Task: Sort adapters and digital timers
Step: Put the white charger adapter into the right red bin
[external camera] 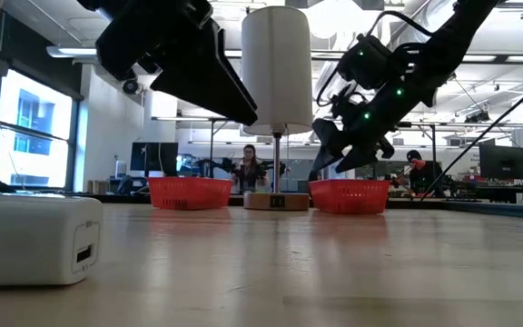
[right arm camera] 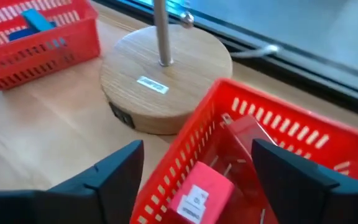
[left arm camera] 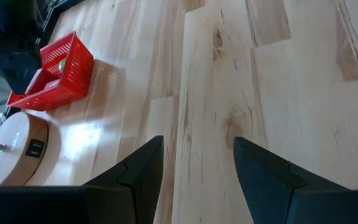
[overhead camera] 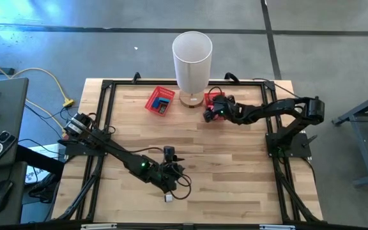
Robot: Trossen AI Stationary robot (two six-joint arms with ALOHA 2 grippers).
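A white adapter (overhead camera: 169, 198) lies flat on the table near its near edge, large at the left of the low view (external camera: 34, 238). My left gripper (overhead camera: 170, 155) hovers open just beyond it, over bare wood (left arm camera: 197, 146). My right gripper (overhead camera: 208, 115) hangs open above the right red basket (right arm camera: 278, 124), which holds an adapter (right arm camera: 201, 193) with a label and another pale block. The left red basket (overhead camera: 160, 101) holds blue items (right arm camera: 36, 18).
A lamp with a tall white shade (overhead camera: 192, 61) stands on a round wooden base (right arm camera: 160, 87) between the two baskets at the far side. A black frame runs around the table's edges (overhead camera: 107, 102). Bare wood lies between the baskets and the adapter.
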